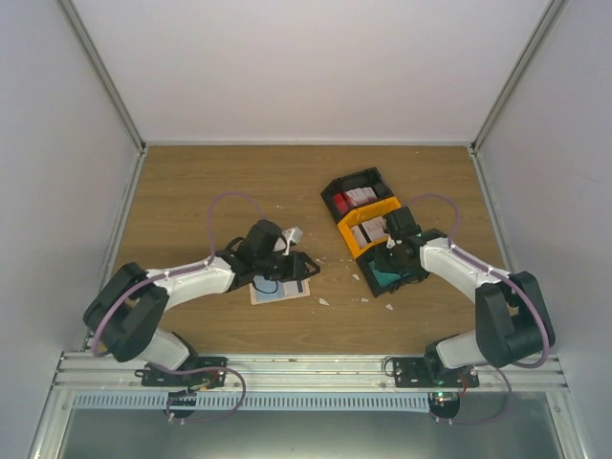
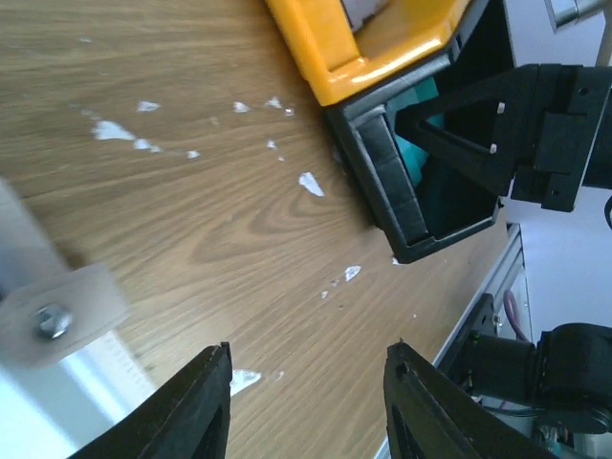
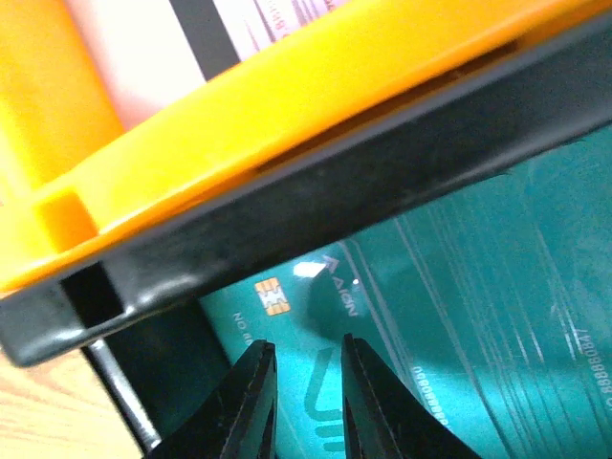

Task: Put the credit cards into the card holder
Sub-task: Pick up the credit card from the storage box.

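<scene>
The card holder (image 1: 287,292) lies open on the wood, pale bluish-white side up, partly under my left gripper (image 1: 306,266). In the left wrist view that gripper (image 2: 311,346) is open and empty above bare wood. Teal credit cards (image 1: 387,279) lie in the near black bin (image 1: 413,279). My right gripper (image 1: 390,256) reaches into that bin. In the right wrist view its fingers (image 3: 304,341) stand a narrow gap apart just over the top teal card (image 3: 459,287), with nothing between them. The teal cards (image 2: 421,163) also show in the left wrist view.
A yellow bin (image 1: 352,239) with white cards and a far black bin (image 1: 335,189) with red and white cards stand in a row with the near bin. The yellow bin's wall (image 3: 239,105) is right by my right fingers. White scraps (image 2: 311,184) litter the wood.
</scene>
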Controlling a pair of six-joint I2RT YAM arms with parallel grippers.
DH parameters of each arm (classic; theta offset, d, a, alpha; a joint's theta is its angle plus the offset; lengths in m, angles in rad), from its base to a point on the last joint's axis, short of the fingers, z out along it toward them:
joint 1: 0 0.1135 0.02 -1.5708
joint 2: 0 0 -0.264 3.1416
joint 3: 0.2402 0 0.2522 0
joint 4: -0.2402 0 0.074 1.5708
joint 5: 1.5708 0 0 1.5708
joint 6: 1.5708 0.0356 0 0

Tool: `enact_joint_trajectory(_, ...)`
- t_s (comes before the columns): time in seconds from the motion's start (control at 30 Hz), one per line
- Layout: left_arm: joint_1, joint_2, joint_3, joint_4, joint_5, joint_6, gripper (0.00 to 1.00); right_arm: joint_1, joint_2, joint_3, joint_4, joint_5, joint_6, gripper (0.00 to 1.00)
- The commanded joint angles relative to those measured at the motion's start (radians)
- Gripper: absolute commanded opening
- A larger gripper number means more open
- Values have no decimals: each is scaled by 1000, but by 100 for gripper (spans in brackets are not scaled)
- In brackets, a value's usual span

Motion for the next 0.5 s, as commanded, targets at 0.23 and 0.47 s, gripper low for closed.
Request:
enact_joint_trajectory(0.23, -125, 252, 204, 157, 12, -50, 42, -5, 13, 7, -7, 69, -13, 31)
enact_joint_trajectory(0.47, -178, 374, 287, 184, 4, -84, 46, -5, 56, 10, 37, 36, -47, 31)
